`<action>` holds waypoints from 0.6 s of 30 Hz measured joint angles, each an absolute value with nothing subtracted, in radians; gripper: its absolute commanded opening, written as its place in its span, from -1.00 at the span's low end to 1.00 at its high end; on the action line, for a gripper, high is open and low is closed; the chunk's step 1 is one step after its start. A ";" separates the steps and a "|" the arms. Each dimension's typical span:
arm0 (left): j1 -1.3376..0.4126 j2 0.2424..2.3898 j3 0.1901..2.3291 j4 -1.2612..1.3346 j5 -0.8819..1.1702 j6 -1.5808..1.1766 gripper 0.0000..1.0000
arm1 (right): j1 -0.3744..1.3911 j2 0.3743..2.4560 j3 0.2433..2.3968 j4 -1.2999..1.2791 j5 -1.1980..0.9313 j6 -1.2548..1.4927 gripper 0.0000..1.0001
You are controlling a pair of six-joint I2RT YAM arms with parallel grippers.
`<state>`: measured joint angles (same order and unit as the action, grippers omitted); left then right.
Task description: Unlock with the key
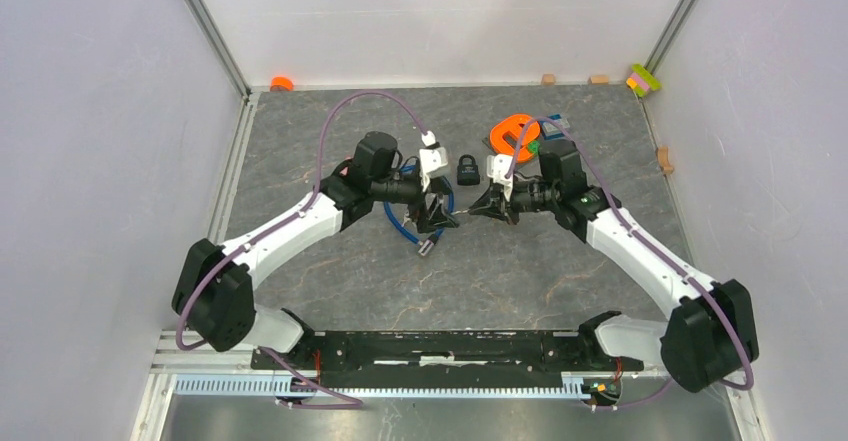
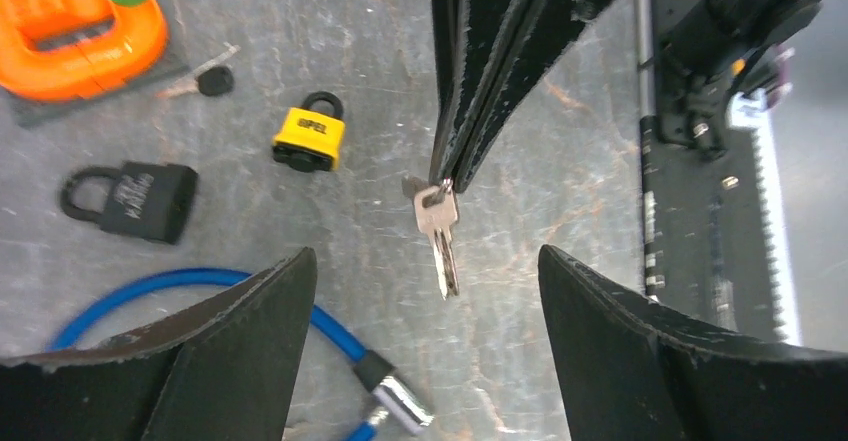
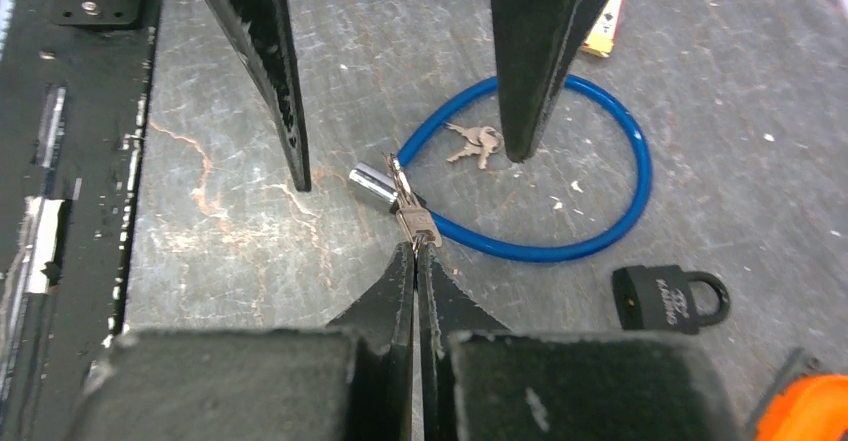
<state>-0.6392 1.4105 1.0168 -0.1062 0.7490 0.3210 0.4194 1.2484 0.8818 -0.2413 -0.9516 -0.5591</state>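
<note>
I get bright, even, diffuse light from overhead, and the white walls [image 1: 100,111] bounce it back. Shadows under the arms [image 1: 300,223] on the table [image 1: 500,271] are soft and faint. There is no harsh glare, just a mild sheen on the key [image 2: 440,226]. Both wrist views are sharp mid-frame, but the left fingers [image 2: 230,361], close to the lens, look soft and stretched.

Silver key [image 2: 441,233], head pinched in the right tool [image 1: 473,207], blade pointing outward, black padlock [image 2: 130,199] lying flat nearby
</note>
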 measured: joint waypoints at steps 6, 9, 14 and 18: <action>-0.545 1.465 1.039 -0.053 0.856 -0.024 0.76 | 0.424 1.140 0.806 -0.152 -0.835 -0.536 -1.00; -0.492 1.514 1.048 0.015 0.915 -0.245 0.76 | 0.427 1.104 0.783 -0.105 -0.775 -0.535 -1.00; -0.484 1.584 1.028 0.197 0.976 -0.603 0.65 | 0.448 1.087 0.769 -0.051 -0.672 -0.538 -1.00; -0.487 1.644 1.003 0.375 1.000 -0.868 0.50 | 0.459 1.079 0.760 -0.010 -0.603 -0.538 -1.00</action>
<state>-0.4866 1.6444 1.0035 0.3752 0.9997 -0.8677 0.4587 1.0794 0.7597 -0.0105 -0.6029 -0.5381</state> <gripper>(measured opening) 0.788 0.009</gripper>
